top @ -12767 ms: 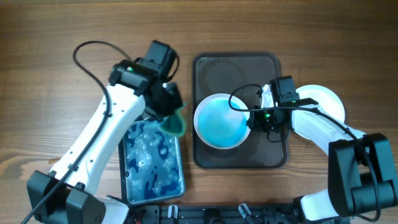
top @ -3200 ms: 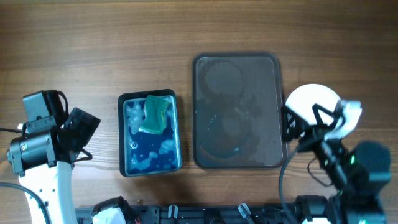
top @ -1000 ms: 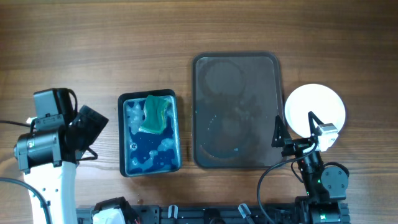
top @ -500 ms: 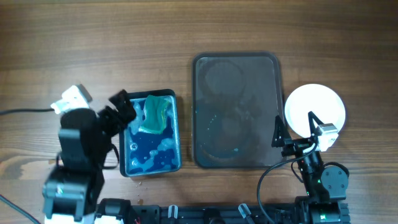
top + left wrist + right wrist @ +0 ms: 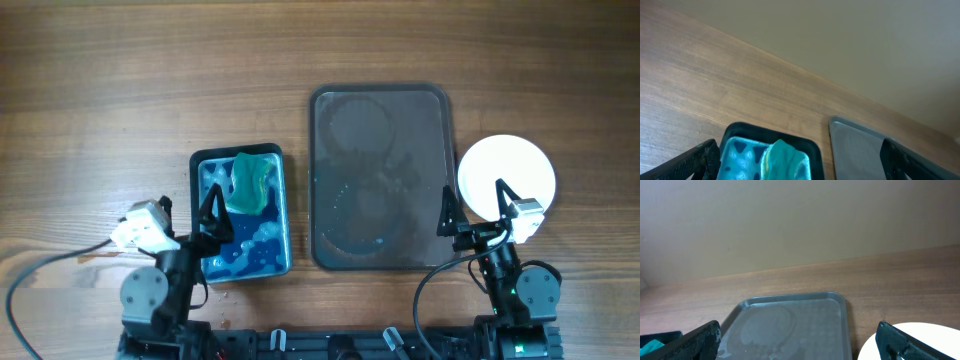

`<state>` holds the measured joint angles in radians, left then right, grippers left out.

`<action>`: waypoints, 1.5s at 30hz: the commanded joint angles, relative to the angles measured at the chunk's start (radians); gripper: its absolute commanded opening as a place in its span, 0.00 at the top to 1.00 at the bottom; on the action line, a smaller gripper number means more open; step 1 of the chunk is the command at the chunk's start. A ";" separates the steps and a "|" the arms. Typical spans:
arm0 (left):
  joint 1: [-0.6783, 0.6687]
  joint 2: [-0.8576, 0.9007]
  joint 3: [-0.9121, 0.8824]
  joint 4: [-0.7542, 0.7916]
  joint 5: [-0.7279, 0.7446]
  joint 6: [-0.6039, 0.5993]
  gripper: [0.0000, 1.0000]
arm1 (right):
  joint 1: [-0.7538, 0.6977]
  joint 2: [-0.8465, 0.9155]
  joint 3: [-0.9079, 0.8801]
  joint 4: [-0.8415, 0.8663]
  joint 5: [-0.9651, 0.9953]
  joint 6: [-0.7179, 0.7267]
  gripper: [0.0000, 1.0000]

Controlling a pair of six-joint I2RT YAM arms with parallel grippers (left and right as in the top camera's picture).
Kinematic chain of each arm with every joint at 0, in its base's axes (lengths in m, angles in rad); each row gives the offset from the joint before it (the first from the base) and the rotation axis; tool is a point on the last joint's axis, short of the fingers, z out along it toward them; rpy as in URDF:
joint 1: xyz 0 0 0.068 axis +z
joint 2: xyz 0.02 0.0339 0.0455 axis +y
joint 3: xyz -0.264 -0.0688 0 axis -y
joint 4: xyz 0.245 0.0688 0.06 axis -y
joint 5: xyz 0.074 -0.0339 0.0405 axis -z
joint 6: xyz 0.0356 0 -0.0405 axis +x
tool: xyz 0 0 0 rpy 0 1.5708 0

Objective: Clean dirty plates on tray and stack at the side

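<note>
1. Overhead, the plates [image 5: 506, 175] are sitting as a plain white stack on the table [image 5: 150, 80], just right of the tray [image 5: 380, 180], whose dark surface is showing faint wet rings.
2. The number of plates in the stack is not showing from above, and the right wrist view is cutting it off.
3. The blue tub [image 5: 195, 215], left of the tray, is holding foamy blue water and a green sponge [image 5: 249, 185].
4. The left gripper [image 5: 188, 212] and right gripper [image 5: 471, 205] are both gaping wide at the near edge, gripping nothing.

Blue tub [image 5: 742, 152] with green sponge [image 5: 785, 159], tray [image 5: 855, 150] corner beside it, wooden table [image 5: 715, 90].
</note>
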<state>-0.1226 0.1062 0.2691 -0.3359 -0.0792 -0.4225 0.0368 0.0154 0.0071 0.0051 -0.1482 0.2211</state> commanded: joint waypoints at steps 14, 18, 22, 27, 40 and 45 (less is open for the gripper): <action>-0.008 -0.103 -0.264 0.262 0.098 0.023 0.00 | 0.005 -0.011 -0.002 0.005 0.015 -0.010 0.00; -0.008 -0.103 -0.264 0.262 0.098 0.023 0.00 | 0.005 -0.011 -0.002 0.005 0.015 -0.009 0.00; -0.008 -0.103 -0.264 0.262 0.098 0.023 0.00 | 0.005 -0.011 -0.002 0.005 0.015 -0.009 0.00; -0.008 -0.103 -0.264 0.262 0.098 0.023 0.00 | 0.005 -0.011 -0.002 0.005 0.015 -0.010 0.00; -0.008 -0.103 -0.264 0.262 0.098 0.023 0.00 | 0.005 -0.011 -0.002 0.005 0.015 -0.009 0.00; -0.008 -0.103 -0.264 0.262 0.098 0.023 0.00 | 0.005 -0.011 -0.002 0.005 0.015 -0.009 0.00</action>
<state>-0.1246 0.0135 0.0158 -0.0807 0.0063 -0.4194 0.0368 0.0154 0.0071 0.0055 -0.1478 0.2211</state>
